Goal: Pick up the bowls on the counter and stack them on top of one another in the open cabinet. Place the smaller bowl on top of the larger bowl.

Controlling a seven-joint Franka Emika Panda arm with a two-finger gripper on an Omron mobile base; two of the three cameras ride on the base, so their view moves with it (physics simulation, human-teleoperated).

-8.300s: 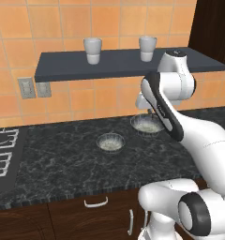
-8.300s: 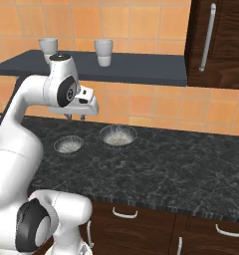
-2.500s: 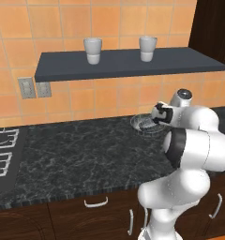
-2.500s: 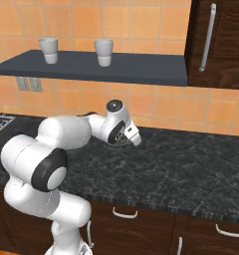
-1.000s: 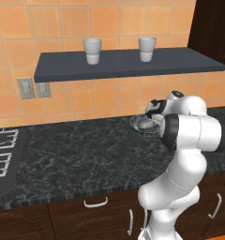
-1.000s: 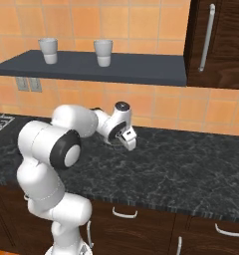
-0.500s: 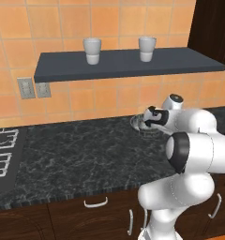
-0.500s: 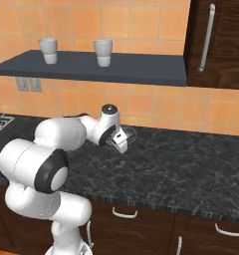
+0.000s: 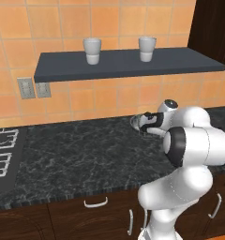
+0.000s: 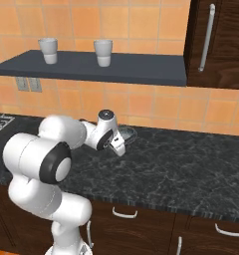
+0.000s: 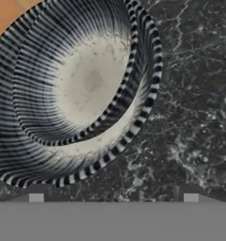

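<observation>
**A:** What does the left base view show?

**B:** The white arm folds low over the counter point(image 9: 77, 154), a black veined slab. Its gripper point(image 9: 145, 123) sits at a bowl point(image 9: 138, 123) near the tiled back wall. Above, the open cabinet point(image 9: 128, 63) is a dark slate-blue shelf carrying two white cups point(image 9: 92, 50).

**A:** And the right base view?

**B:** The gripper point(image 10: 119, 144) is low over the counter point(image 10: 191, 169), and the bowl's point(image 10: 127, 133) rim shows just behind the hand. The shelf point(image 10: 116, 67) runs above, beside a dark brown door with a silver handle point(image 10: 207, 30).

**A:** The hand view?

**B:** Two nested rims: the smaller bowl point(image 11: 82, 80), pale inside, appears to sit within the larger bowl point(image 11: 100, 155), both on the counter point(image 11: 190, 94).

**A:** Are the fingers apart or together?

**B:** Apart; whether they touch the bowls is unclear.
</observation>
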